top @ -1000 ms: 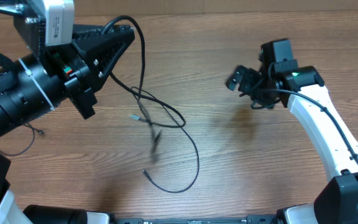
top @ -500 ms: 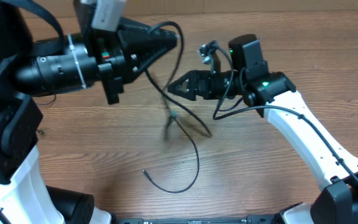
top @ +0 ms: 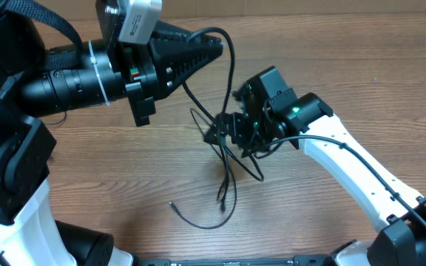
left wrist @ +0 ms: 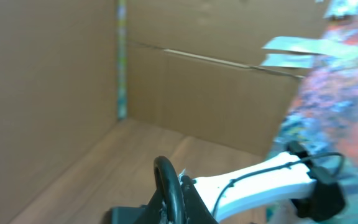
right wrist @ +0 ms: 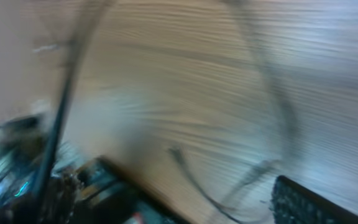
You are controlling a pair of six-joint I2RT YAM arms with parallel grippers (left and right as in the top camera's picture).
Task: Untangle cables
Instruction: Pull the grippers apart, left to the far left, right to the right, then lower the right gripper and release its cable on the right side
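Note:
The cables (top: 230,74) are thin black cords. One loop rises from my left gripper (top: 217,46), which is shut on it. The strand drops to a knot near the table's middle (top: 224,148) and trails to a plug end (top: 173,206). In the left wrist view the cable loop (left wrist: 166,177) stands pinched between the closed fingers (left wrist: 191,202). My right gripper (top: 220,133) is at the knot, open, with strands crossing between its fingers. The right wrist view is blurred; it shows cable strands (right wrist: 197,180) over the wood and one finger (right wrist: 303,202) at the lower right.
The wooden table (top: 331,59) runs across the whole overhead view. My right arm's white link (top: 346,159) stretches from the lower right. The left arm's black body (top: 58,77) fills the upper left. A cardboard wall (left wrist: 216,93) stands behind the table.
My left arm swung right with the cable loop. My right gripper came from the far right to the knot in the middle. The strands were dragged toward the centre.

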